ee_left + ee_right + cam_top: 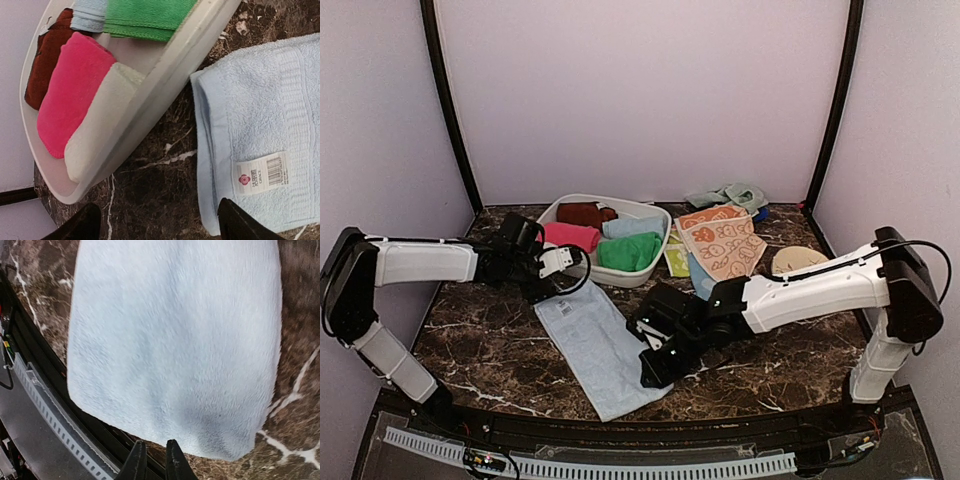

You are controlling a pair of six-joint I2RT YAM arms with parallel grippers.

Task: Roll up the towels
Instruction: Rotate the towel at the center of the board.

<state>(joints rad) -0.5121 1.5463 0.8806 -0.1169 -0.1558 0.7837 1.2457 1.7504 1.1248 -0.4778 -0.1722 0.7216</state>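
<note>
A pale blue towel [600, 345] lies flat on the dark marble table, running from the basin toward the near edge. My left gripper [563, 272] is open at its far end. In the left wrist view [157, 231] one fingertip [240, 227] is over the labelled corner of the towel [265, 115], the other over bare table. My right gripper [653, 372] is at the towel's near right edge. In the right wrist view [154, 463] its fingers are almost together and hold nothing, just short of the towel's near edge [175, 355].
A white oval basin [620, 275] behind the towel holds rolled brown [585, 213], pink [570, 237], pale blue [632, 227] and green [628, 252] towels. Printed peach towels [725, 245] lie to its right, with a tan disc [798, 260] and a pale green cloth [730, 195].
</note>
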